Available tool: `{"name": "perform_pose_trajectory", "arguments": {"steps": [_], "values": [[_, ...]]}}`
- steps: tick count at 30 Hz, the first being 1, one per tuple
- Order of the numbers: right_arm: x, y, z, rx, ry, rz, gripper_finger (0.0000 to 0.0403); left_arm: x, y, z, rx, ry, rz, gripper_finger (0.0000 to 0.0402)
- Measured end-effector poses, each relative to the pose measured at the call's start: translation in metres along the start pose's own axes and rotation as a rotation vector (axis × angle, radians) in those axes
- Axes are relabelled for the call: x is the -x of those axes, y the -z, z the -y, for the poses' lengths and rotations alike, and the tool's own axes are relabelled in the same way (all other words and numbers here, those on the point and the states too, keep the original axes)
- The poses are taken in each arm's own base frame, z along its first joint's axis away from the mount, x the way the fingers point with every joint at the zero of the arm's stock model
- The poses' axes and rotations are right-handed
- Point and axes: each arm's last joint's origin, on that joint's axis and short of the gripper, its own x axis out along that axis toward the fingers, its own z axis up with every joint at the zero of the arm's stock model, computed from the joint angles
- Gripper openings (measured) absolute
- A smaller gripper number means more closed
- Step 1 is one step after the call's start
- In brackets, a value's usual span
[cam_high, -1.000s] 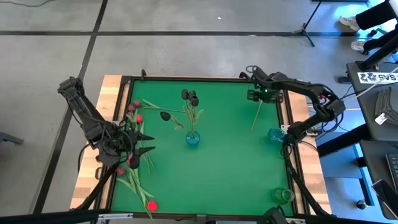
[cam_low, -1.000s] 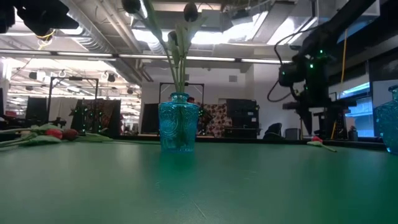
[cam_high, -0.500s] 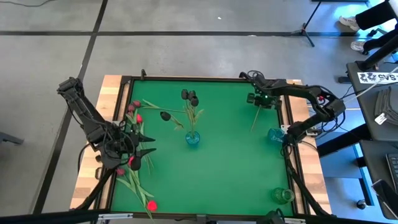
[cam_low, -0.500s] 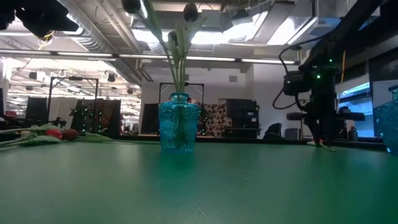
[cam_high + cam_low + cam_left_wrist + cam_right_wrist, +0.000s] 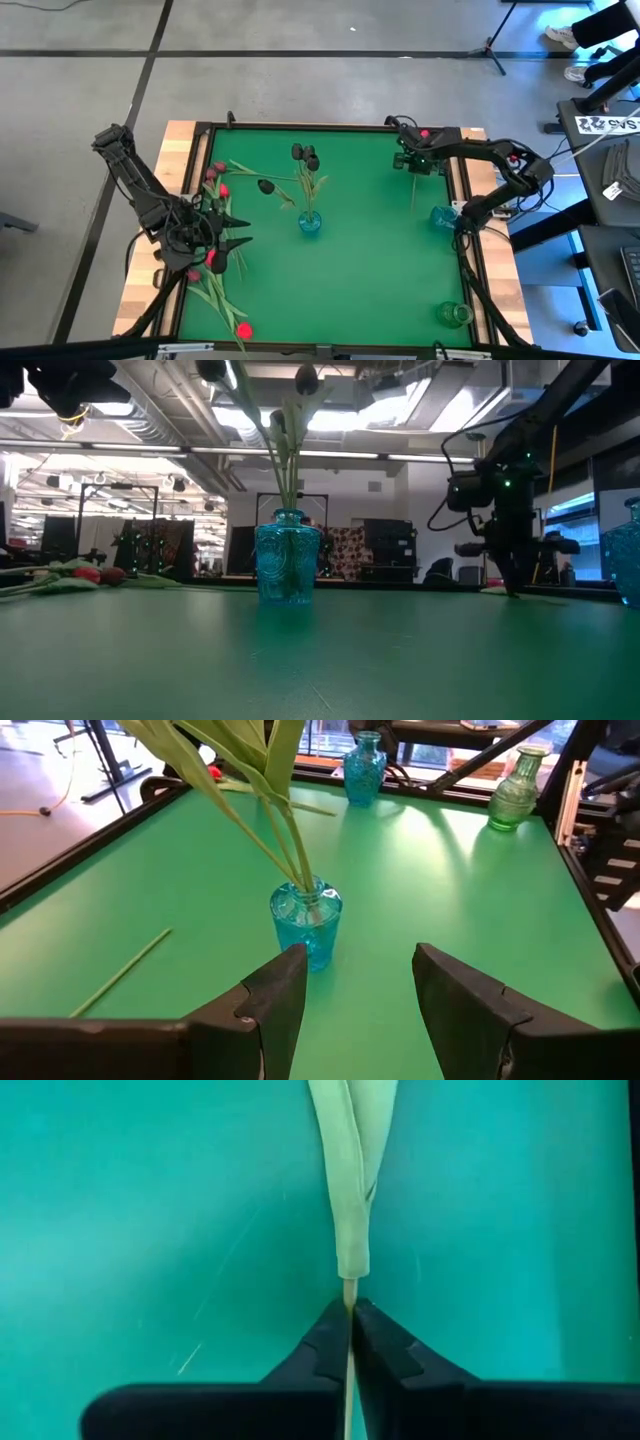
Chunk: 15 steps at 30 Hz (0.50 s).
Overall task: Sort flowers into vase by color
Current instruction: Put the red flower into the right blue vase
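Observation:
A tulip lies on the green mat at the far right. Its green stem and leaf (image 5: 414, 190) run toward the near edge, and a red head (image 5: 424, 132) shows by the far frame. My right gripper (image 5: 413, 163) stands over it, pointing down, shut on the stem; in the low view its tips (image 5: 512, 586) are at mat height. My left gripper (image 5: 236, 229) hangs open above the left side, touching nothing. Loose flowers (image 5: 214, 181) lie around it. The centre blue vase (image 5: 310, 222) holds black-headed tulips (image 5: 305, 153). My right gripper pinches the tulip's thin bare stem (image 5: 348, 1292) between its two fingertips, right at the base of the leaf (image 5: 350, 1190). The fingers come from above, pointing down. The flower lies flat on the mat, and the leaf stretches away from the fingers.
A second blue vase (image 5: 443, 216) stands at the right edge and a green vase (image 5: 455, 314) at the near right corner. More flowers (image 5: 218, 290) and a red head (image 5: 243, 329) lie at the near left. A raised frame (image 5: 300, 126) borders the mat.
My right gripper has come down onto the tulip and shut on its stem. The flower's near end has swung toward the table's right, so the stem now points straight at the near edge instead of slanting left.

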Motion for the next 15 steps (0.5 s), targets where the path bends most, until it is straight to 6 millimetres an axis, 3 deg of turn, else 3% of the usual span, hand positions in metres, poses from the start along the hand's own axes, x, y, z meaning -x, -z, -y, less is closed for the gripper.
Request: {"name": "perform_pose_trajectory", "arguments": {"steps": [3, 7, 15], "values": [[0.019, 0.010, -0.007, 0.055, -0.076, 0.052, 0.0005, 0.000, 0.000, 0.000, 0.002, 0.004, -0.003, 0.0180], [0.059, 0.028, -0.010, 0.125, -0.204, 0.194, 0.0004, 0.000, -0.001, 0.001, 0.011, 0.007, 0.001, 0.0180], [0.148, 0.099, 0.011, 0.336, -0.550, 0.567, 0.0002, 0.000, -0.004, 0.003, 0.053, 0.016, 0.028, 0.0180]]}}
